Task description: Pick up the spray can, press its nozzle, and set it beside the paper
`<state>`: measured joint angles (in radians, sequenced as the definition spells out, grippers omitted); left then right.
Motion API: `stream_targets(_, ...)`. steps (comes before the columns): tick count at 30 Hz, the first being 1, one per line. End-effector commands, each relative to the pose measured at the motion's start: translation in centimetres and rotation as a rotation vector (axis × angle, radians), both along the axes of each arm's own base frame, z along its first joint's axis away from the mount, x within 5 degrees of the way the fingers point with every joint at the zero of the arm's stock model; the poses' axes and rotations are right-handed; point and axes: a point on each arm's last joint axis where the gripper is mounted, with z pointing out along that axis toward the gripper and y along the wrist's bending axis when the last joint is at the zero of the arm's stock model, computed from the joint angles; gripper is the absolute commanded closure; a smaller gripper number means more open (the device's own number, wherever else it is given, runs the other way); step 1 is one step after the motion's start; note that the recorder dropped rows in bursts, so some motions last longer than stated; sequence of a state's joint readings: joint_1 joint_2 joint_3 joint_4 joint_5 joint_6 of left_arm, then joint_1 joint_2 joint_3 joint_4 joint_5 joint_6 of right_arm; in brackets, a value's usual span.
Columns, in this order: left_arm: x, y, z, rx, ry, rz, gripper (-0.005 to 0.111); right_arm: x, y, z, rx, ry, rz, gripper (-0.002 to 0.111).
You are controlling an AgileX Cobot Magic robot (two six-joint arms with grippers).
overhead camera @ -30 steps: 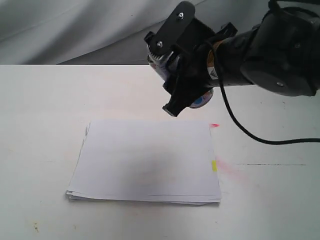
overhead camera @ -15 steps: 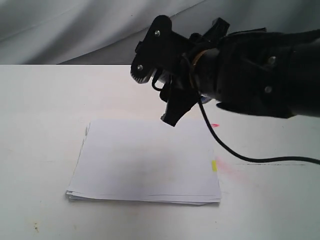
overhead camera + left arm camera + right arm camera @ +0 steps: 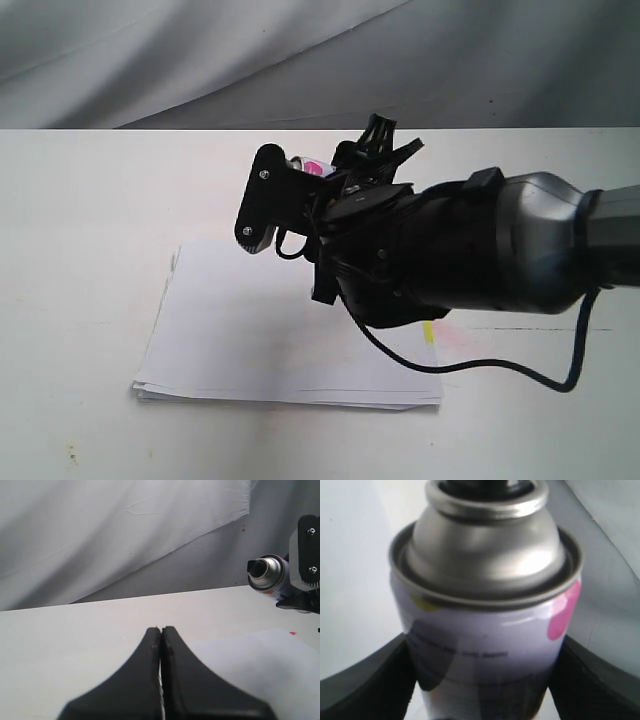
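Note:
The spray can, silver with a white-and-purple label and a pink spot, is clamped between the black fingers of my right gripper. Its black nozzle shows only at the picture's edge. In the exterior view the right arm hangs over the paper, and only a bit of the can peeks out beside one finger. The left wrist view shows the can lying sideways in the air, nozzle facing my left gripper, which is shut and empty, well above the table.
The white table has a grey cloth backdrop behind it. A yellow mark sits on the paper's right edge, with faint pink stains beside it. A black cable loops below the right arm.
The right arm has come down and turned with the can, and now hides most of the can in the exterior view.

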<state>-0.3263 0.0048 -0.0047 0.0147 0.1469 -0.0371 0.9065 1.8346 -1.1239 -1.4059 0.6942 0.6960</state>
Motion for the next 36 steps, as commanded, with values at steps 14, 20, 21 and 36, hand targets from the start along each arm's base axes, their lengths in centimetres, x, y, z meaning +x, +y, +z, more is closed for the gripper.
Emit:
stream_targets(14, 0.0, 0.0, 0.0, -0.008, -0.011, 0.002, 0.107, 0.2, -0.1, 1.1, -0.03, -0.07, 0.009, 0.108)
stream_targets(20, 0.0, 0.0, 0.0, -0.008, -0.011, 0.002, 0.107, 0.2, -0.2, 1.2, -0.037, -0.077, 0.002, 0.108)
stream_targets(21, 0.0, 0.0, 0.0, -0.008, -0.011, 0.002, 0.107, 0.3, -0.2, 1.2, -0.047, -0.081, 0.002, 0.108)
stream_targets(36, -0.1, 0.1, 2.1, -0.327, -0.153, -0.006, 0.107, 0.4, -0.4, 1.5, -0.118, -0.12, 0.016, 0.108)
